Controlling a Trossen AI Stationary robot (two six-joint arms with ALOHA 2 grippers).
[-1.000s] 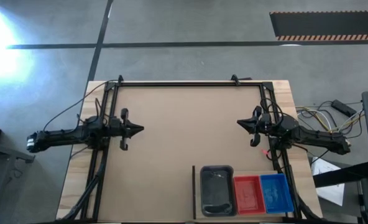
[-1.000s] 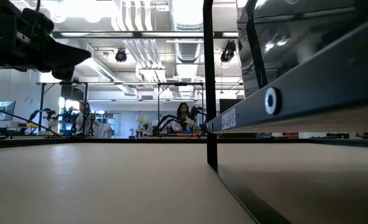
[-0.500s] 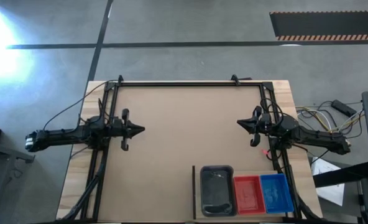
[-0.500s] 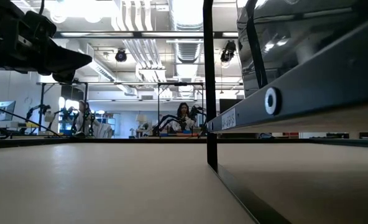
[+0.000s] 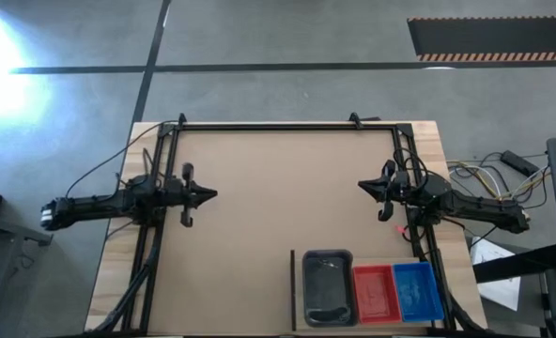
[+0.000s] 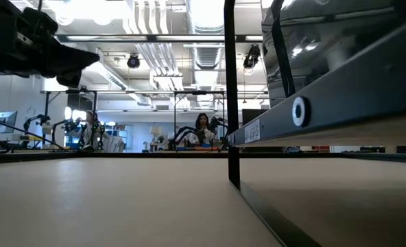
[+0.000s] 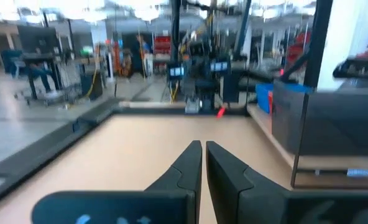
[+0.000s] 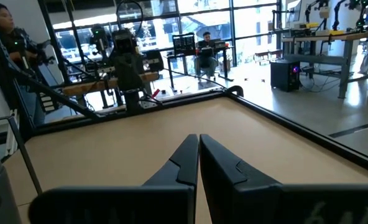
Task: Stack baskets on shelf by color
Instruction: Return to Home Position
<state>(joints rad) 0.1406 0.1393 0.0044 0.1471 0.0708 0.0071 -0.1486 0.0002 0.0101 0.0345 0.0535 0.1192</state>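
Three baskets stand side by side on the shelf (image 5: 300, 321) at the table's near right: a dark grey basket (image 5: 327, 287), a red basket (image 5: 374, 293) and a blue basket (image 5: 416, 291). Each rests on its bottom. A thin dark upright edge (image 5: 293, 289) borders the shelf on its left. In the low view the grey basket (image 6: 326, 41) looms at the right. My left gripper (image 5: 212, 195) hovers shut over the table's left side and points toward the right. My right gripper (image 5: 361, 185) hovers shut over the right side, facing it. Both wrist views show closed fingers (image 7: 202, 155) (image 8: 198, 149) with nothing between them.
A black metal frame (image 5: 269, 125) runs around the tabletop's far and side edges. The broad middle of the table (image 5: 278, 197) between the two grippers is bare wood. Cables (image 5: 489, 178) lie off the right edge. People (image 6: 203, 127) sit in the room beyond.
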